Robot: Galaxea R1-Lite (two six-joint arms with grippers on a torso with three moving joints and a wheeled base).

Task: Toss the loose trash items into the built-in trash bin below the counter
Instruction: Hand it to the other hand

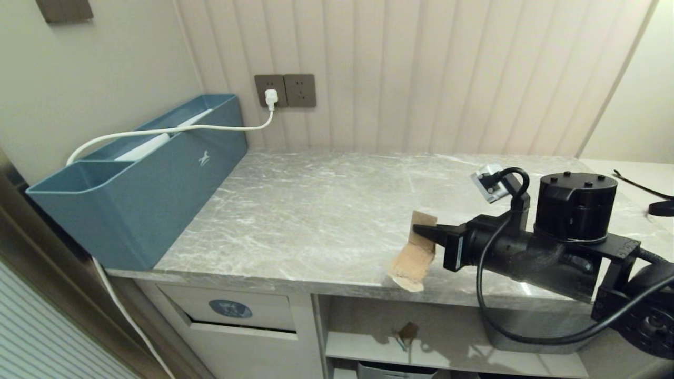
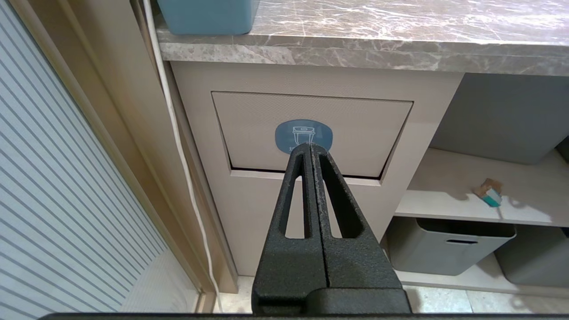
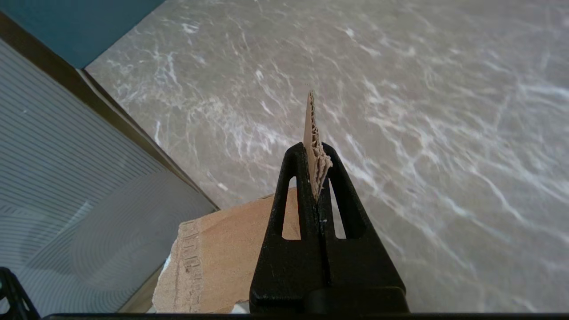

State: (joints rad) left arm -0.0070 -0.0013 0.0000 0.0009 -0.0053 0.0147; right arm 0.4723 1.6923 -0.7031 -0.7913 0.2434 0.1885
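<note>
Right gripper (image 1: 421, 230): clamped on a bent cardboard scrap (image 1: 414, 258) above the counter's (image 1: 295, 210) front edge.
Left gripper (image 2: 310, 149): closed, empty, in front of the bin flap (image 2: 311, 133).
Progress: early, I judge; flap closed, nothing visibly thrown in.
Left wrist only: tiny teal-edged scrap (image 2: 489, 193) on the shelf (image 2: 444, 200) beside the bin.

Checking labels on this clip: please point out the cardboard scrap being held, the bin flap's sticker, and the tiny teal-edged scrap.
Held cardboard scrap (image 1: 413, 258): head view, on its lower bent half.
Bin sticker (image 2: 303, 132): left wrist view, on the blue oval's middle.
Tiny teal-edged scrap (image 2: 490, 193): left wrist view, on its middle, lying on the shelf.
</note>
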